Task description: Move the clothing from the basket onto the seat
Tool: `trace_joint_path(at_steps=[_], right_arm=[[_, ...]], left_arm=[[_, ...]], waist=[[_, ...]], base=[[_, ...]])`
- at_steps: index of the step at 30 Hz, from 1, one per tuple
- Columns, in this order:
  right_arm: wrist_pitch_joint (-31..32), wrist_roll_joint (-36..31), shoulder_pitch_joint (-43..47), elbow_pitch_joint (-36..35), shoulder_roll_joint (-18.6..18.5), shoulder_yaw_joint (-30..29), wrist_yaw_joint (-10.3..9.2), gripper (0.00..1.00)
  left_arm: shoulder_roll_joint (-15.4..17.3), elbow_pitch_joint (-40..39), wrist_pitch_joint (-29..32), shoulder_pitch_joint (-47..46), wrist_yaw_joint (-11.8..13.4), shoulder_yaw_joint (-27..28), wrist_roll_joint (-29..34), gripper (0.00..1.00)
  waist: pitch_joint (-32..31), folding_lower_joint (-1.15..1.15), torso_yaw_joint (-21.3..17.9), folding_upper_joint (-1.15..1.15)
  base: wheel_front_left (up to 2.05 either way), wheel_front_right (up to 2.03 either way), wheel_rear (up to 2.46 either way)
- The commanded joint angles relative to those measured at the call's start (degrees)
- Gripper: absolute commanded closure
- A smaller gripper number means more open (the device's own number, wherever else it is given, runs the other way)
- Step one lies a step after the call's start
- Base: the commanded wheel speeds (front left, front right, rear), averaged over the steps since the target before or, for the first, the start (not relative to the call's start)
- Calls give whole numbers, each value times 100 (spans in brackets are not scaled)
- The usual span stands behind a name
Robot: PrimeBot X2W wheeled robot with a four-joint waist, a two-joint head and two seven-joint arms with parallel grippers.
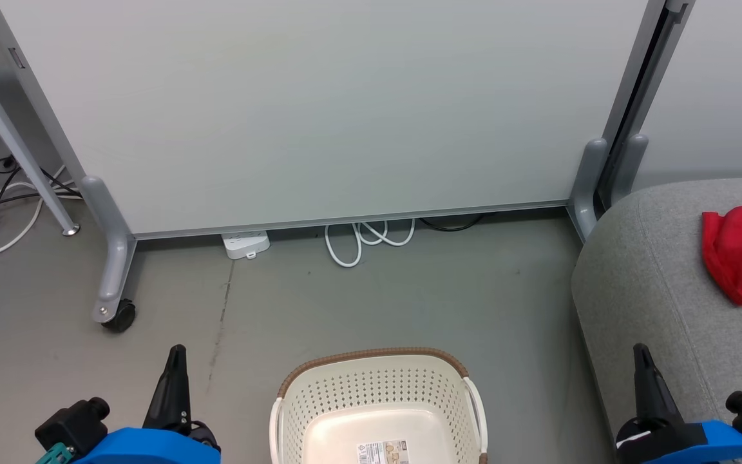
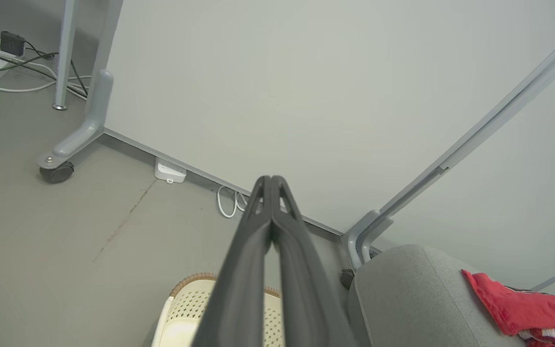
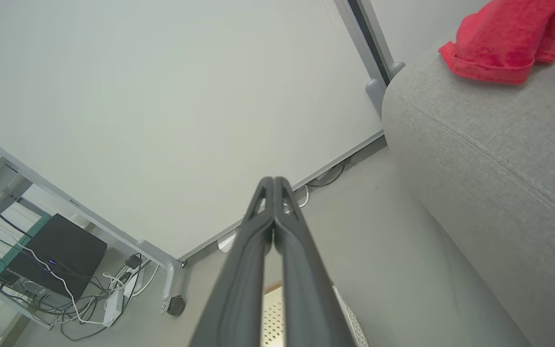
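Clothing (image 1: 741, 254), beyond our right gripper (image 1: 641, 353): we judge it light, limp, pinchable at any fold; that gripper and left gripper (image 1: 178, 353) both clenched, empty.

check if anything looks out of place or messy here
Nothing spilled or damaged. The red clothing lies crumpled in a heap on the seat rather than folded, and a white cable sits loosely coiled on the floor under the partition. The basket stands upright.

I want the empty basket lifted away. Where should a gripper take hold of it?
Likely by a white side handle, coming down from above. Each one loops off the basket wall and is slim enough to pinch, while the body looks far too wide.
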Motion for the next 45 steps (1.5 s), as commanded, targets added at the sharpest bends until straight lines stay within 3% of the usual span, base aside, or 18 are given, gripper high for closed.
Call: trace_joint_path(at_steps=[1, 45], right_arm=[[50, 252, -182, -101, 7, -39, 0, 100], [853, 3291, -438, -182, 129, -258, -1, 100]], left_arm=[[12, -106, 55, -136, -61, 69, -238, 100], [21, -176, 855, -192, -298, 640, -3236, 100]], waist=[[3, 0, -5, 0], [68, 0, -149, 0]], base=[[0, 0, 0], [0, 0, 0]])
